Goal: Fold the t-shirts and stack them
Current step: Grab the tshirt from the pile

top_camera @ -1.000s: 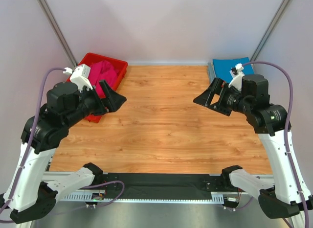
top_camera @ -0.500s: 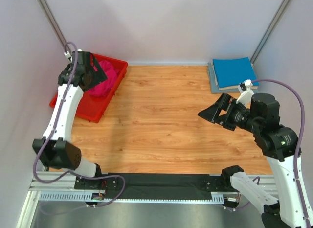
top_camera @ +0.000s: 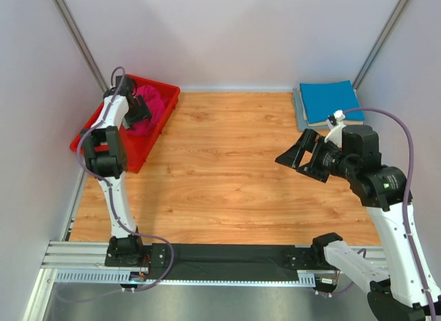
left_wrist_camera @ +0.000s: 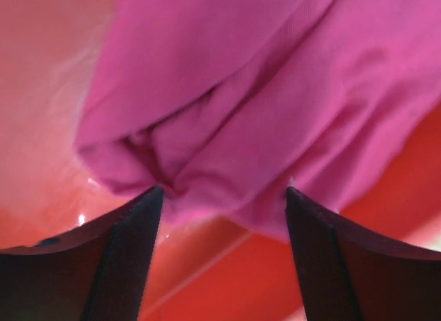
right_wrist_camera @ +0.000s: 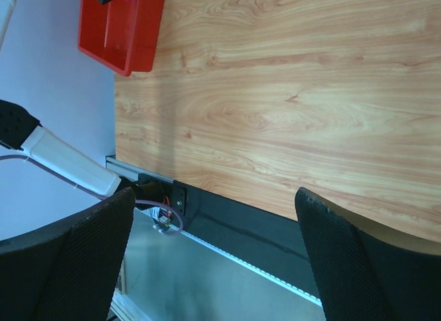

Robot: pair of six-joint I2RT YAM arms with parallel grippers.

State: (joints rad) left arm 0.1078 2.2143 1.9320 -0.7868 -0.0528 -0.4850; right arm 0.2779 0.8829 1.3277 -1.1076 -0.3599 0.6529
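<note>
The pink shirt (top_camera: 150, 104) lies bunched in the bin (top_camera: 141, 152) at the far left corner of the table (top_camera: 227, 176), a plain magenta heap of soft, rounded folds. The blue shirt (top_camera: 329, 99) is folded into a flat rectangle at the far right corner. It sits on a grey shirt (top_camera: 299, 113), which shows only as a strip along its left and near edges.

The top view places the left gripper (left_wrist_camera: 223, 190) down inside the bin at the pink shirt, but the arm hides how its jaws stand. The left wrist view shows this. The two dark fingers (left_wrist_camera: 131, 259) are spread wide, their tips touching the lower edge of the heap with a thick fold between them. They are not clamped on it, and the glossy red bin floor shows below.

The right gripper (top_camera: 293, 156) hangs above bare wood on the right, well apart from the stack, with its jaws fully spread and nothing between them. Its wrist view looks across the table towards the bin and the rail (right_wrist_camera: 227, 231) at the near edge.
</note>
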